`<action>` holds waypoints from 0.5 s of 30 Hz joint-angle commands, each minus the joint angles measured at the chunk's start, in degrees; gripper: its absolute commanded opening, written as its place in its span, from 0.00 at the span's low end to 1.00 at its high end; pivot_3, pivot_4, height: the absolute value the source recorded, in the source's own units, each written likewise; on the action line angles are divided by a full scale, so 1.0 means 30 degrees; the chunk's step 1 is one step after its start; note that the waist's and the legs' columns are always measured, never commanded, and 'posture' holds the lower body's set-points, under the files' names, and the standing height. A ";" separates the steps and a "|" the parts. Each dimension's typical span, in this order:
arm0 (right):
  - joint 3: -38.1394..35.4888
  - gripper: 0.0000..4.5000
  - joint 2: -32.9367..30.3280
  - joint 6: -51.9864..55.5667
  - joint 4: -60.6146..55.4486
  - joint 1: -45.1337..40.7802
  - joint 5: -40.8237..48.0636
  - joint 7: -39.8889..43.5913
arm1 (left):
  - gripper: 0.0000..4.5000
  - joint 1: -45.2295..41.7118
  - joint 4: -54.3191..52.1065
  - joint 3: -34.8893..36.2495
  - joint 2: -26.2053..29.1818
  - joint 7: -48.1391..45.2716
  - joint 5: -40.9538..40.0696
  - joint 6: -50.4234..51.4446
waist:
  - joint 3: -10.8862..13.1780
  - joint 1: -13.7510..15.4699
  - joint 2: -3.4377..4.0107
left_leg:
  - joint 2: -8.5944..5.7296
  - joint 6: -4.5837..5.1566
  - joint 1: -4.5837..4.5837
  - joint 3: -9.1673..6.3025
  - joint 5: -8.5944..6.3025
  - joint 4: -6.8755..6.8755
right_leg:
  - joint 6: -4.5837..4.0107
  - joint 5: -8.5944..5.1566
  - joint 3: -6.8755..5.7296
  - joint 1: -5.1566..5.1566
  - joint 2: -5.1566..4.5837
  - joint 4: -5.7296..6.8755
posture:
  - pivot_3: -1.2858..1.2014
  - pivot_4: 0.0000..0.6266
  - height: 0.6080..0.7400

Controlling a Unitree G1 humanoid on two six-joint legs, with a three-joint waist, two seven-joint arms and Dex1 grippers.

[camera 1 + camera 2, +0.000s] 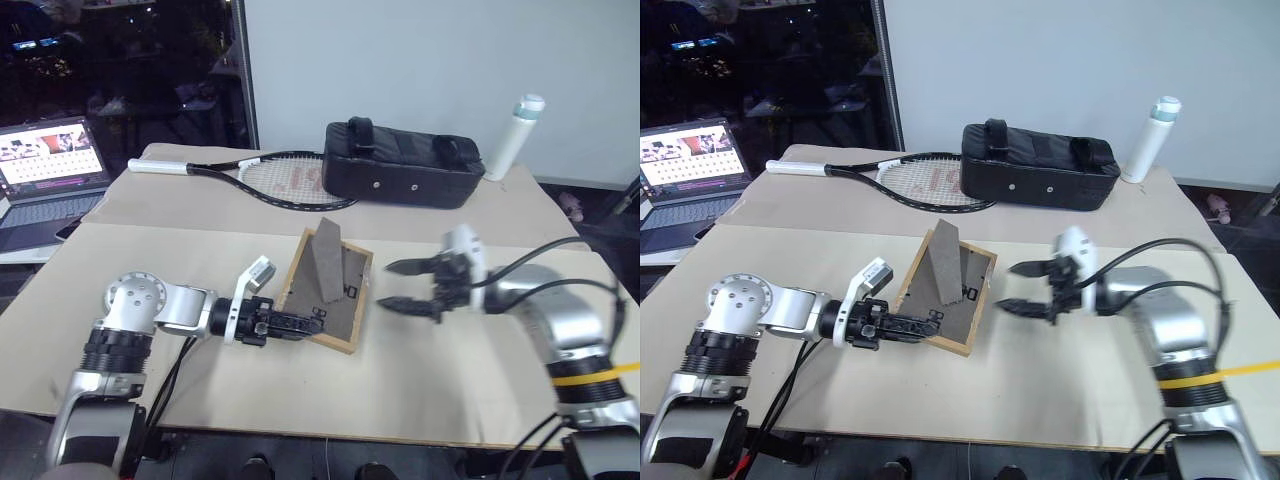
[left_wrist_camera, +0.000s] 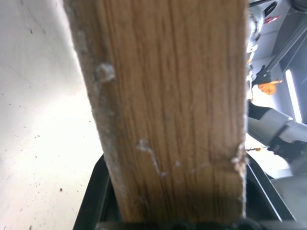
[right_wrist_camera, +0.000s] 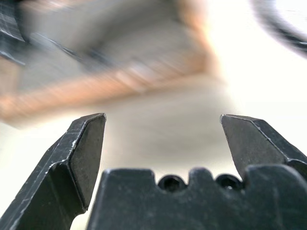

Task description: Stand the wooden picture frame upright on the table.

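At nine to ten o'clock of the head view an open laptop (image 1: 45,170) is cut off by the picture's edge, so only part of its screen and keyboard can be seen. At about seven o'clock the left gripper (image 1: 300,325) is clamped on the near left edge of the wooden picture frame (image 1: 345,300); in its wrist view the light wood grain (image 2: 172,110) stands between the black fingers and hides almost everything behind it. The frame is held up above the centre of the table (image 1: 420,380), tilted, with its dark backing turned up, so the portrait side is hidden; the fold-out stand (image 1: 327,262) rises from the backing. At twelve o'clock a tennis racket (image 1: 270,180) lies flat, its head partly covered by a black case (image 1: 400,165). At about four o'clock the right gripper (image 1: 410,286) hovers just beside the frame with its fingers (image 3: 86,153) wide apart, holding nothing; its wrist view shows the frame only as a blur. At two o'clock a white bottle (image 1: 513,138) stands upright.
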 commanded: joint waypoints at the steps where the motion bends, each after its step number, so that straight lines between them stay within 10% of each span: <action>1: -0.0970 0.99 0.1037 -0.3799 -0.0090 0.0628 -0.1232 -0.2137 | 0.30 -0.0534 0.1065 -0.0048 -0.0146 -0.0557 -0.0999 0.0070 | 0.0000 -0.0157 0.0000 | 0.0006 0.0000 0.0003 0.0000 0.0000 -0.0001 | 0.0001 -0.0001 -0.0002 -0.0002 0.0006 0.0002 | 0.52 0.24 0.85; 9: 0.1682 0.99 0.2577 -1.6802 0.0118 0.2008 -1.1379 -1.0431 | 0.30 -0.1047 0.2553 -0.0468 -0.1099 0.0842 -0.2724 0.0070 | 0.0013 -0.0331 0.0019 | 0.0000 -0.0007 0.0006 0.0000 0.0010 0.0021 | 0.0017 0.0005 -0.0002 -0.0005 0.0003 0.0025 | 0.52 0.24 0.85; 15: 0.2266 0.99 0.3789 -1.9961 0.0266 0.1632 -1.4419 -1.4703 | 0.30 -0.1188 0.2604 -0.0607 -0.1104 0.1887 -0.3244 0.0070 | 0.0013 -0.0368 0.0019 | 0.0002 -0.0012 0.0008 -0.0001 0.0015 0.0017 | -0.0010 0.0021 -0.0001 -0.0003 0.0003 0.0036 | 0.52 0.24 0.85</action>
